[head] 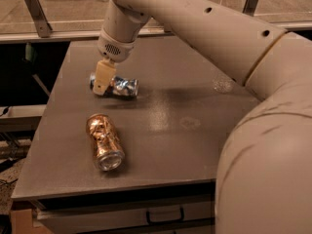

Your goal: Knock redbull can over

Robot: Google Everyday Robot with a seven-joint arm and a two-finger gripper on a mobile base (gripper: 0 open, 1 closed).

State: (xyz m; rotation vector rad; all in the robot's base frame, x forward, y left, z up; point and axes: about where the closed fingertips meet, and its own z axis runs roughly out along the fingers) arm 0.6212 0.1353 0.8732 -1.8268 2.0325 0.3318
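Note:
The redbull can (121, 87), small, blue and silver and dented, lies on its side on the grey table (195, 101) at the back left. My gripper (102, 80) hangs from the arm right over the can's left end, its yellow fingers (103, 74) in front of the can and touching or nearly touching it. The can's left end is partly hidden behind the fingers.
A larger shiny gold-copper can (104, 141) lies on its side nearer the front left. A clear plastic bottle (223, 85) lies faintly visible at the right by my arm. The table's left edge is close to both cans. A drawer front (161, 214) is below.

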